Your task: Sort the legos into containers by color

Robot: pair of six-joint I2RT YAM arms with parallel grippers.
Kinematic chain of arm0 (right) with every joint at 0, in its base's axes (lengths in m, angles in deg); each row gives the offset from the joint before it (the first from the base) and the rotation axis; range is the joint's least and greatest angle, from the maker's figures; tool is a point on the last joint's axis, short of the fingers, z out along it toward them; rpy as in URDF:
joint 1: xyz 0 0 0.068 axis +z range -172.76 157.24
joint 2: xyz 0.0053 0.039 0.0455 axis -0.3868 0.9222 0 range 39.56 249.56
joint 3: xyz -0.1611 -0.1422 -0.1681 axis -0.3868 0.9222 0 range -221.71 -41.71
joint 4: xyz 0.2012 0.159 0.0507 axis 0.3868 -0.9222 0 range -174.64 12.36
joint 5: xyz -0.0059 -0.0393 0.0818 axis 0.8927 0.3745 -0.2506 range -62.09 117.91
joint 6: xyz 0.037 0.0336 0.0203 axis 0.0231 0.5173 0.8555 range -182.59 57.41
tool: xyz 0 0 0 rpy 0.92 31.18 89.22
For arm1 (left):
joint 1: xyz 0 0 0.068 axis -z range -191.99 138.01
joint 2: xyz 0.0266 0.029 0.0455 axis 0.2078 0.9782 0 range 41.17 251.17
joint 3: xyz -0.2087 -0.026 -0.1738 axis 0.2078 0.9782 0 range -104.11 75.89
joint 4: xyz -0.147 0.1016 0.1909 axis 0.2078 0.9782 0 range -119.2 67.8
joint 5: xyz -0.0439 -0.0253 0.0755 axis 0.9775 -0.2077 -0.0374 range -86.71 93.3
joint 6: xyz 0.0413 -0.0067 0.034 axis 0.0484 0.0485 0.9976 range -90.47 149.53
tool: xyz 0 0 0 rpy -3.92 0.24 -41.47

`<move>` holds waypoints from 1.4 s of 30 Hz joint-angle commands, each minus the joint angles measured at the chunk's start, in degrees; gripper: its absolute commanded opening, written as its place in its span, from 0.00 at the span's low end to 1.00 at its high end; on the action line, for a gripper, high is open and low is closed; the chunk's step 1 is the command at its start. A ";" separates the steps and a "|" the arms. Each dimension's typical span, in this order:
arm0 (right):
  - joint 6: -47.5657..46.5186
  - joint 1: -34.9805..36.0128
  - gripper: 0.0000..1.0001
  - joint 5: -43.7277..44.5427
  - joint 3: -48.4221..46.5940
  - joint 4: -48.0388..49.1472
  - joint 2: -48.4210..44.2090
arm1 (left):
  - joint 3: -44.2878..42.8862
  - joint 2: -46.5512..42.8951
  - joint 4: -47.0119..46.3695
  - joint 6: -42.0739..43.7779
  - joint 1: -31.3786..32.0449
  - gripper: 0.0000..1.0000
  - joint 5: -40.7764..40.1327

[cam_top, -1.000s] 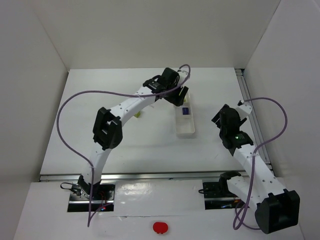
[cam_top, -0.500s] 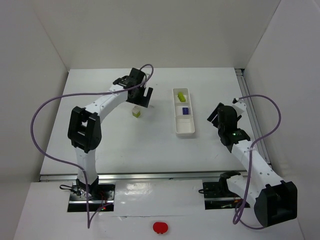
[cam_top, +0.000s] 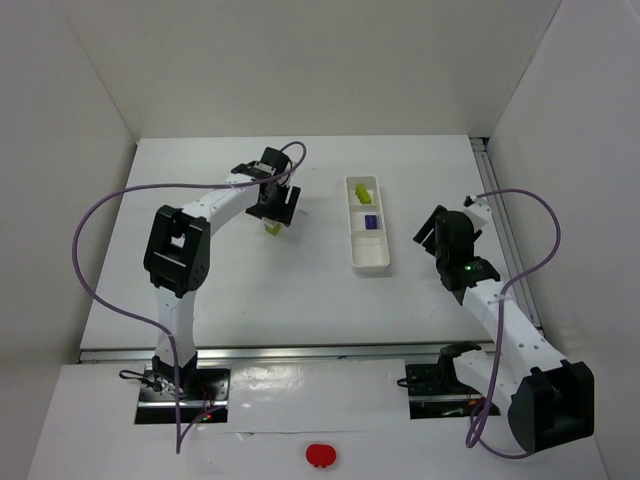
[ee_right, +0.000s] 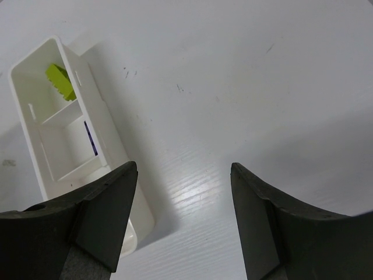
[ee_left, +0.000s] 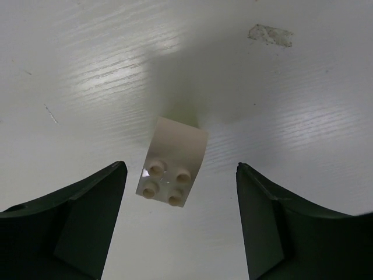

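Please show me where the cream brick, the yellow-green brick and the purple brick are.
cream brick (ee_left: 173,158), left wrist view, on its smooth face above the studs.
yellow-green brick (ee_right: 59,81), right wrist view, on its middle.
purple brick (cam_top: 370,222), top external view, on its middle.

No writing, label, brand mark or number can be read anywhere — not on bricks, tray, arms or worktop.
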 commanded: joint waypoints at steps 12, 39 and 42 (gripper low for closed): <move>-0.49 -0.32 0.73 -0.30 -1.34 1.88 0.96 | 0.26 -0.48 -2.34 -2.05 -0.35 0.37 0.70; -9.01 1.34 0.86 -82.21 -23.13 27.19 22.76 | 2.80 -12.18 -33.70 -15.06 -6.50 0.00 78.92; -9.55 1.96 0.86 -81.42 -23.93 27.27 24.17 | 3.42 -12.70 -36.44 -17.43 -6.50 0.00 79.98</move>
